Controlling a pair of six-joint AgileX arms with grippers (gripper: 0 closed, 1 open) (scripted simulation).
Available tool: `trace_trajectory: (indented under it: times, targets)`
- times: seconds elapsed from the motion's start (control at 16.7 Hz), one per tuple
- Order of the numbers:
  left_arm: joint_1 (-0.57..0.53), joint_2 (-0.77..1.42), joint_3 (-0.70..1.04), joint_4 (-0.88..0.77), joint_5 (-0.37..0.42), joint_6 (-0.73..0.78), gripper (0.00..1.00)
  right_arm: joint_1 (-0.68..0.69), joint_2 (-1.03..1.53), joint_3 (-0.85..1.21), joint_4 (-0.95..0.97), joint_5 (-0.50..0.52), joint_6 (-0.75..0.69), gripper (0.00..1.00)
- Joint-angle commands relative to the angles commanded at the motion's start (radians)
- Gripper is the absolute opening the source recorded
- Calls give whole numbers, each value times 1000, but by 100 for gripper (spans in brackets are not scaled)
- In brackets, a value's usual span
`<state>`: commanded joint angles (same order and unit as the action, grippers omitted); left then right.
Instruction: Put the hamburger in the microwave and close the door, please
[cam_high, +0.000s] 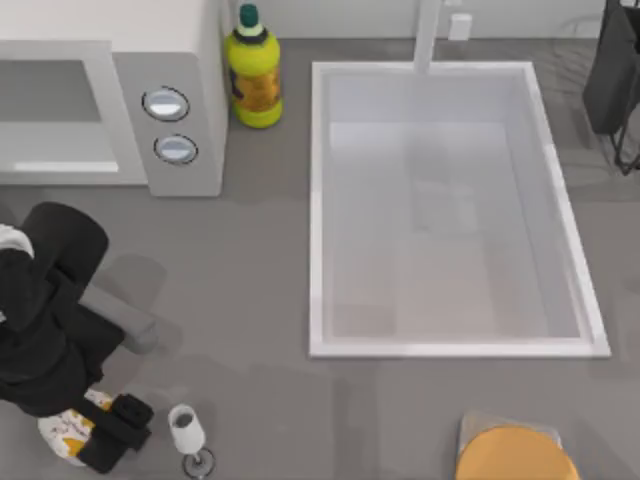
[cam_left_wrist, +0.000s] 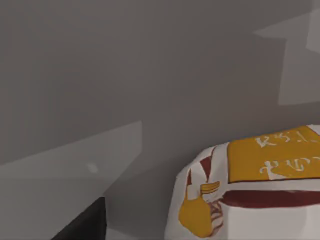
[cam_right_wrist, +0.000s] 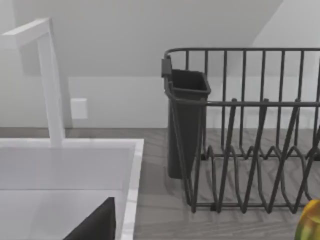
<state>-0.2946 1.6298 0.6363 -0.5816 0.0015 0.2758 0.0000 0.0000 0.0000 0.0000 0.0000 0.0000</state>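
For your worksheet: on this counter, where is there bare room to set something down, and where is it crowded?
Free: the counter between the microwave and the sink. Crowded: the near left corner, with the left gripper, hamburger and wine glass.

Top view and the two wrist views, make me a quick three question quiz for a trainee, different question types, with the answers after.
1. True or false: the hamburger lies inside the microwave.
2. Multiple choice: what stands right of the microwave in the top view? A) a wine glass B) a yellow bottle C) a dish rack
3. Fill in: the left pincer is down at the ____, near the wine glass.

Key
1. False; it lies on the table at the front left, far from the cavity.
2. B.
3. hamburger; the left wrist view shows its wrapper close up.
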Motion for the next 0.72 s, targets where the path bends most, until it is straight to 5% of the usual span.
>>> trace_trajectory:
  times: [0.36, 0.72]
  targets:
    - [0, 0, 0, 0, 0, 0, 0, 0, 0, 0, 0, 0, 0, 100]
    - [44, -104, 84, -173, -21, -16, 0, 0, 0, 0, 0, 0, 0, 100]
